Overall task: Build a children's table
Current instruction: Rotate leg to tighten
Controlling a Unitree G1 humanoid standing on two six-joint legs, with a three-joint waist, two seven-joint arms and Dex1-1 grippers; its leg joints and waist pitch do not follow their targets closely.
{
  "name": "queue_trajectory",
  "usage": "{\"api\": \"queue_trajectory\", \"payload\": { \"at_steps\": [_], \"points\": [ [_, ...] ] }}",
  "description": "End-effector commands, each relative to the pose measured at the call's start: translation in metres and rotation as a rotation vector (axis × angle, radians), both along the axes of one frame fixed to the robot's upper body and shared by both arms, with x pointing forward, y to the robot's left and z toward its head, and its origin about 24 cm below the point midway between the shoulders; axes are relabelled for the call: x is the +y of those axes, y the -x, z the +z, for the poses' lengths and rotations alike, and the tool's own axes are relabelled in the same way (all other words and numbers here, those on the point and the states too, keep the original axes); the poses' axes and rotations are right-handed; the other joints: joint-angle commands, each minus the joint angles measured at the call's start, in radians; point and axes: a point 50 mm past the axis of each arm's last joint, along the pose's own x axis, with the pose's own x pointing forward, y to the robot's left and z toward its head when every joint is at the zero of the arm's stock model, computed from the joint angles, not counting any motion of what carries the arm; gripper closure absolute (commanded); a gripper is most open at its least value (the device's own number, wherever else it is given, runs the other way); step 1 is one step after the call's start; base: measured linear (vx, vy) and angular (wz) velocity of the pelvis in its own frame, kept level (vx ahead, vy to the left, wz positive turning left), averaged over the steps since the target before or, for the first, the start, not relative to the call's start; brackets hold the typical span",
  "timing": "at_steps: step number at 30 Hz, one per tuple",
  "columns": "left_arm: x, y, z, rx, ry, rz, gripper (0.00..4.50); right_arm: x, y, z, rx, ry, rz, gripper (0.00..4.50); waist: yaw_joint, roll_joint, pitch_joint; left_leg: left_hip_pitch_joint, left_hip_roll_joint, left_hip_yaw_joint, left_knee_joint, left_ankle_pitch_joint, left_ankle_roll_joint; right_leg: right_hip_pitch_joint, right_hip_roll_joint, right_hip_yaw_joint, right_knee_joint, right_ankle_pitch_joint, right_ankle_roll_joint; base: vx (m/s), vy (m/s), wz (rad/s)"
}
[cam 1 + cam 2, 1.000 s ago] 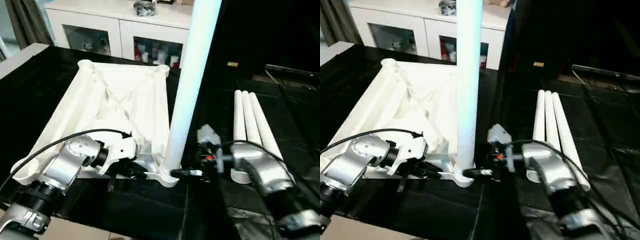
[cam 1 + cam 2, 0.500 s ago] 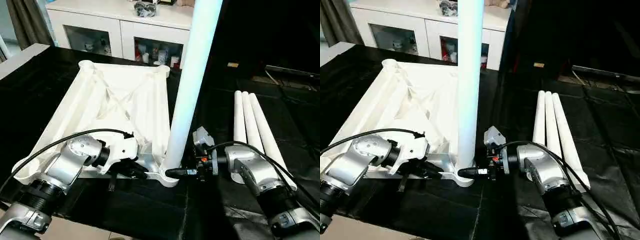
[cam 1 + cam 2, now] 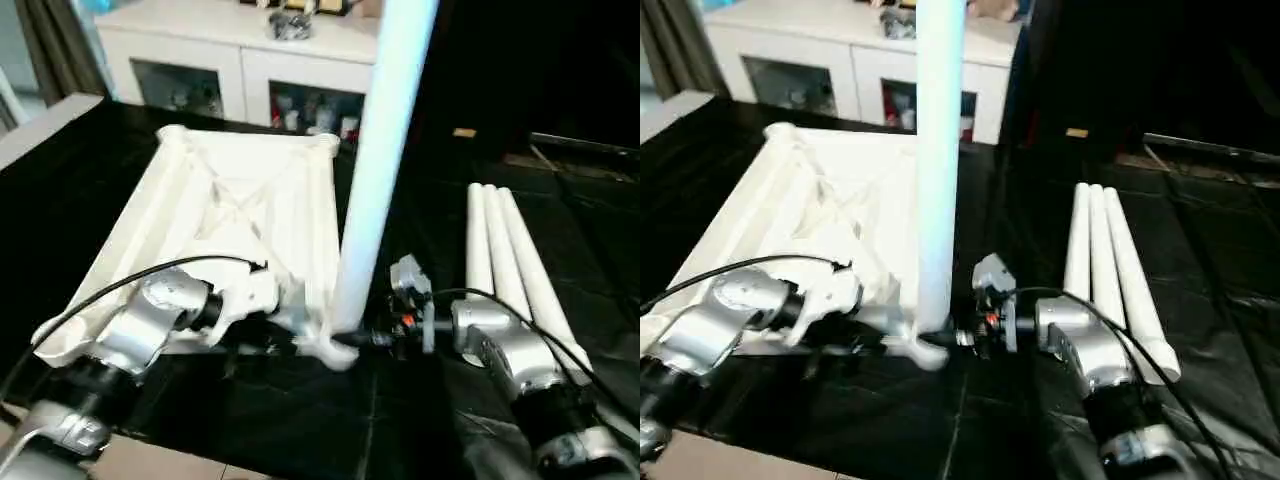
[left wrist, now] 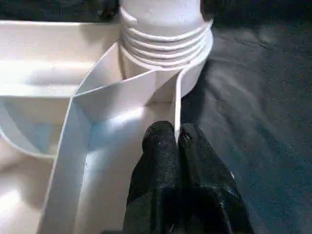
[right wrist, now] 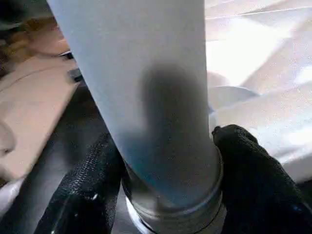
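The table top lies upside down on the black table, and both arms reach low to its near corner. The right gripper hugs the standing leg at its base. The left gripper pinches the top's thin rib — seen up close from the wrist — while three spare legs lie off to the right.

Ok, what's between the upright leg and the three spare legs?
In the left eye view, the right hand and its wrist, on black cloth, lie between upright leg and spare legs.

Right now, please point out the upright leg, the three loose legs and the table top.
upright leg (image 3: 372,170): left eye view, middle of its shaft.
three loose legs (image 3: 500,255): left eye view, the middle leg's shaft.
table top (image 3: 240,215): left eye view, its ribbed underside.
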Motion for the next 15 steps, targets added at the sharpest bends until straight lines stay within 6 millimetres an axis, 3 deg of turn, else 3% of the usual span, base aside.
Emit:
{"api": "queue_trajectory", "payload": {
  "at_steps": [1,3,5,6,7,8,9,10,12,15],
  "points": [
    [-0.026,-0.015,0.011,-0.049,0.089,0.089,4.50,0.011,-0.005,-0.011,0.041,0.042,-0.197,1.94,-0.007,0.019,-0.052,0.004,0.017,-0.001,-0.061,-0.234,0.019,0.045,-0.095,0.048,-0.116,-0.580,0.003,0.000,0.000,0.00],
    [-0.033,-0.023,0.012,-0.066,0.109,0.169,4.50,0.016,-0.008,-0.017,0.066,0.052,-0.308,1.94,-0.018,0.015,-0.053,-0.001,0.013,-0.004,-0.059,-0.234,0.011,0.048,-0.092,0.035,-0.125,-0.603,0.037,0.000,0.000,0.00],
    [-0.043,-0.032,0.014,-0.089,0.121,0.253,4.50,0.024,-0.012,-0.021,0.081,0.069,-0.412,1.94,-0.034,0.018,-0.055,-0.008,0.014,-0.008,-0.057,-0.242,0.012,0.053,-0.093,0.024,-0.131,-0.600,0.061,0.000,0.000,0.00],
    [-0.044,-0.033,0.014,-0.092,0.122,0.267,4.50,0.026,-0.012,-0.022,0.083,0.072,-0.429,1.94,-0.039,0.021,-0.058,-0.007,0.016,-0.011,-0.056,-0.250,0.018,0.054,-0.095,0.017,-0.135,-0.586,0.064,0.000,0.000,0.00],
    [-0.049,-0.037,0.015,-0.100,0.128,0.309,4.50,0.031,-0.015,-0.023,0.091,0.074,-0.475,1.94,-0.045,0.032,-0.060,-0.004,0.024,-0.015,-0.060,-0.260,0.024,0.058,-0.100,0.015,-0.135,-0.549,0.050,0.000,0.000,0.00],
    [-0.062,-0.044,0.018,-0.108,0.151,0.388,4.50,0.044,-0.022,-0.021,0.103,0.066,-0.571,1.94,-0.055,0.033,-0.057,-0.005,0.027,-0.018,-0.061,-0.281,0.019,0.054,-0.095,0.008,-0.134,-0.537,0.043,0.000,0.000,0.00],
    [-0.068,-0.048,0.020,-0.117,0.163,0.426,4.50,0.050,-0.025,-0.021,0.110,0.072,-0.612,1.94,-0.057,0.034,-0.057,0.002,0.026,-0.016,-0.057,-0.294,0.016,0.049,-0.097,0.006,-0.138,-0.544,0.042,0.000,0.000,0.00],
    [-0.070,-0.049,0.021,-0.121,0.169,0.443,4.50,0.052,-0.027,-0.021,0.113,0.077,-0.630,1.94,-0.061,0.029,-0.059,0.002,0.018,-0.016,-0.054,-0.291,0.021,0.056,-0.100,0.003,-0.137,-0.536,0.041,0.000,0.000,0.00],
    [-0.077,-0.051,0.023,-0.138,0.163,0.469,4.50,0.057,-0.031,-0.020,0.120,0.085,-0.669,1.94,-0.064,0.032,-0.058,0.000,0.015,-0.013,-0.055,-0.276,0.036,0.052,-0.099,0.008,-0.138,-0.535,0.043,0.000,0.000,0.00],
    [-0.082,-0.053,0.024,-0.146,0.161,0.484,4.50,0.059,-0.033,-0.016,0.066,0.101,-0.660,1.94,-0.063,0.030,-0.061,-0.008,0.016,-0.012,-0.061,-0.228,0.053,0.056,-0.101,0.022,-0.126,-0.480,0.018,0.000,0.000,0.00]
  ]
}}
